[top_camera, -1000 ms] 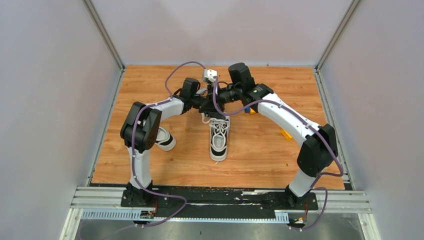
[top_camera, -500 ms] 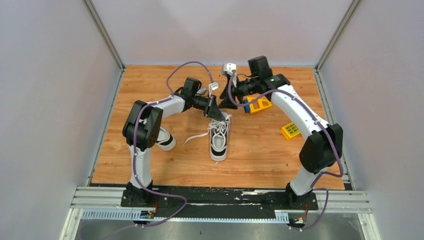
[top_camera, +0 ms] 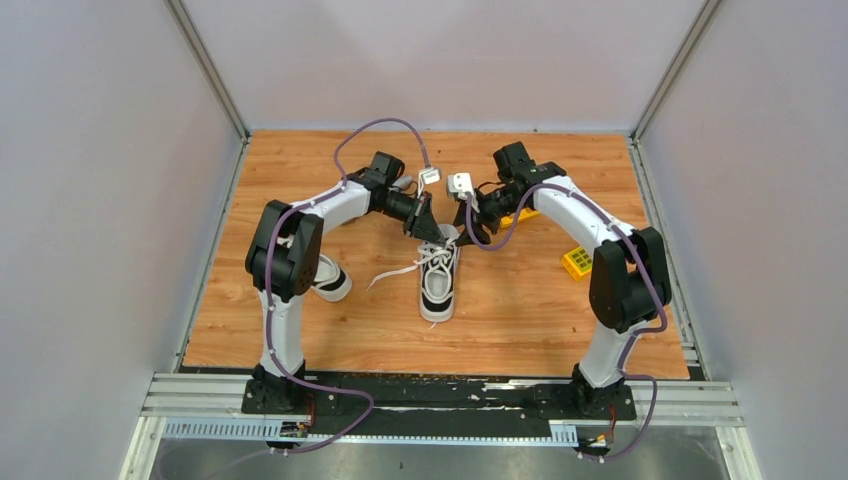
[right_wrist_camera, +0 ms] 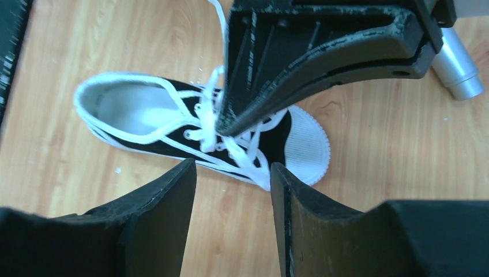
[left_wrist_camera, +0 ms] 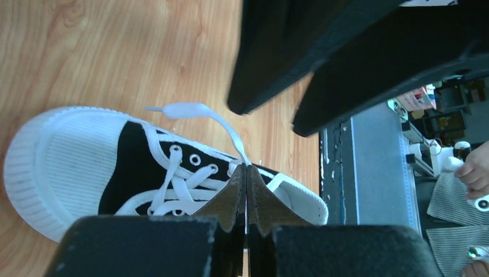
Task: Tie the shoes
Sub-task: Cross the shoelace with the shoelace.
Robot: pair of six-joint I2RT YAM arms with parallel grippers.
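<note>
"Where are the shoes?"
"On my wooden-plank table (top_camera: pixel 520 300): one black-and-white canvas sneaker (top_camera: pixel 438 282) in the middle, its twin (top_camera: pixel 330 280) behind my left arm."
"Grippers?"
"My left gripper (left_wrist_camera: pixel 247 190) pinches the white lace (left_wrist_camera: pixel 222 124); my right gripper (right_wrist_camera: pixel 233 190) gapes above, empty."

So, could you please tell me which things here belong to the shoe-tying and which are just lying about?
Job: centre shoe, its lace in the shut left claw, second shoe, open right claw.
Lying about: yellow block, yellow piece under the right arm.
</note>
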